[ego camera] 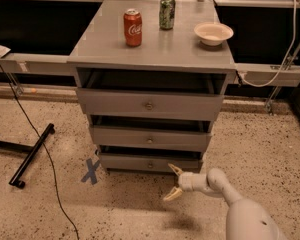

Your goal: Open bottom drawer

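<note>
Approach step: my end effector (169,183), released, hangs at four o'clock from the knob (150,164) of the bottom drawer (122,161). Next, likely: clench that knob.

Only one readable text: white "Coca-Cola" script running horizontally on the red can (133,28), which stands on the cabinet (160,51) top at about 10 o'clock from the top's centre. The green can (166,12), at 12 o'clock, has a printed label, but it is illegible. One sign: a blue cross (91,171) marked on the floor (270,149), at 7 o'clock from the cabinet. No numbers or tags can be read on the drawer fronts. The gripper (169,183), fingers spread, sits at 5 o'clock from the cabinet, low over the floor, and carries no markings.
</note>
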Available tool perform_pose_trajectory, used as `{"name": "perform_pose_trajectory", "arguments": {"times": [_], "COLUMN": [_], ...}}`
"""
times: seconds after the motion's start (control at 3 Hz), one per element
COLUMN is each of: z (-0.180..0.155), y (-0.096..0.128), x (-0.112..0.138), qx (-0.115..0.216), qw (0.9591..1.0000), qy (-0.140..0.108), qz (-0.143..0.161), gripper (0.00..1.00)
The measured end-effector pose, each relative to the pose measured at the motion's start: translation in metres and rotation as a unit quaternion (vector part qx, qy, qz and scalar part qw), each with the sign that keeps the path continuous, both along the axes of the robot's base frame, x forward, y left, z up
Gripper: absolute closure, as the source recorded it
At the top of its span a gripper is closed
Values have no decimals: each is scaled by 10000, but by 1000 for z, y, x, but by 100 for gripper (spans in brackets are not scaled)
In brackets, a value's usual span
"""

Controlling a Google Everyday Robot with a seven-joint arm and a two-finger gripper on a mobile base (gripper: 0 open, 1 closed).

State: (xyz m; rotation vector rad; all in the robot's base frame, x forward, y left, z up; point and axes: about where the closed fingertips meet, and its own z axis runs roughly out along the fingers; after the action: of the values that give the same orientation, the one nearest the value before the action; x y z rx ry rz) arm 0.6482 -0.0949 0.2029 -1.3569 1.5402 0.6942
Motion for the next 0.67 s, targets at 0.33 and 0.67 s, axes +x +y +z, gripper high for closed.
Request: {"name": "perform_pose_trajectory", "arguments": {"times": [0.33,0.67], "z": [-2,0], "y": [-1,-13], "x": [8,30], "qx": [-215,-768], "qw": [9989,9887], "qy": [-377,-1203], "qz": [-194,-451], "gripper": [0,0]}}
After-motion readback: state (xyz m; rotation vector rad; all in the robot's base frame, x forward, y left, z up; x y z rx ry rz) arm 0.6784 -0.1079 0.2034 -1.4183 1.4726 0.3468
